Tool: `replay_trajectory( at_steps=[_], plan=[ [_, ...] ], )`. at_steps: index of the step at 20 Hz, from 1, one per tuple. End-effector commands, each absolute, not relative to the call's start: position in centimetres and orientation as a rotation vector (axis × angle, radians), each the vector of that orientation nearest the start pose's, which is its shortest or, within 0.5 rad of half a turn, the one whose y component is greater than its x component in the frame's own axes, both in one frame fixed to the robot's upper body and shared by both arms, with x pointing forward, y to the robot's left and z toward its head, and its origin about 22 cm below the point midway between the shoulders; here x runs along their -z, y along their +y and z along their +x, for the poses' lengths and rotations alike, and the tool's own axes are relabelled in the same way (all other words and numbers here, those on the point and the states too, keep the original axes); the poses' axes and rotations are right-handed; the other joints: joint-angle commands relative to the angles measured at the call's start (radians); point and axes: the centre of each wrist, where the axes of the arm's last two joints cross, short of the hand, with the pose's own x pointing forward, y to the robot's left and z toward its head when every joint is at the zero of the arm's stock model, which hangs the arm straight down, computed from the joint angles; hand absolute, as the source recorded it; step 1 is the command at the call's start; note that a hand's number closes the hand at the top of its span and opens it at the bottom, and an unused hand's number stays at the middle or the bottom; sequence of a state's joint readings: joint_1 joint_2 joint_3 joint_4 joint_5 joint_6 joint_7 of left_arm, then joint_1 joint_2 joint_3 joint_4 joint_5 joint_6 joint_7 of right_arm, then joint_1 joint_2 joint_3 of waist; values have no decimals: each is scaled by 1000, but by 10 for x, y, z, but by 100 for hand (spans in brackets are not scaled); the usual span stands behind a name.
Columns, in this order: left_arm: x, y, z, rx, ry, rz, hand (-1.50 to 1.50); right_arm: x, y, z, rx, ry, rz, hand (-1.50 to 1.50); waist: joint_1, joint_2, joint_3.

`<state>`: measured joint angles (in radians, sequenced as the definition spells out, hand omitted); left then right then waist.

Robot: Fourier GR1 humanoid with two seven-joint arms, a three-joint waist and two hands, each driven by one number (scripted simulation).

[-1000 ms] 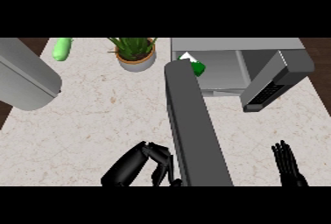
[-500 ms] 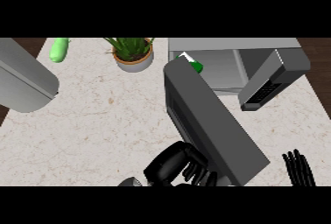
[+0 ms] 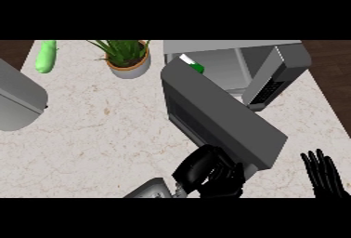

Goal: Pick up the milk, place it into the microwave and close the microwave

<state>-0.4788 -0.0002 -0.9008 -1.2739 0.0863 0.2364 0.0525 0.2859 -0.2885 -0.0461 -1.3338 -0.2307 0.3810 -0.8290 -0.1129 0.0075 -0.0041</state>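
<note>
The milk, a white carton with a green top, stands inside the grey microwave at the back right, mostly hidden by the door. The microwave's door hangs partly open and slants across the counter from the cavity's left edge toward the front right. My left hand rests against the door's outer face near its free end, fingers relaxed, holding nothing. At the lower right edge my right hand rests open with its fingers up, apart from the door.
A potted plant stands at the back, left of the microwave. A green cucumber lies at the back left corner. A large grey rounded appliance fills the left edge. The speckled counter lies bare between them.
The door's free end has swung to the right, toward the microwave. My left hand has moved right with it, staying against the door. The right hand has barely shifted.
</note>
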Motion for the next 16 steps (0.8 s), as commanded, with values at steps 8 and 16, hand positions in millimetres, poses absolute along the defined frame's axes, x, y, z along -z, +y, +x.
replay_trajectory(
  at_steps=[8,16],
  plan=[
    [-18,1,265,581,-1630,-353,-150,28,-343,159,-119,-2021,383,-150,-101,26,-3],
    [-35,6,307,393,-1703,-220,150,11,-336,161,-148,-1997,470,-150,-149,45,-2]
  ],
)
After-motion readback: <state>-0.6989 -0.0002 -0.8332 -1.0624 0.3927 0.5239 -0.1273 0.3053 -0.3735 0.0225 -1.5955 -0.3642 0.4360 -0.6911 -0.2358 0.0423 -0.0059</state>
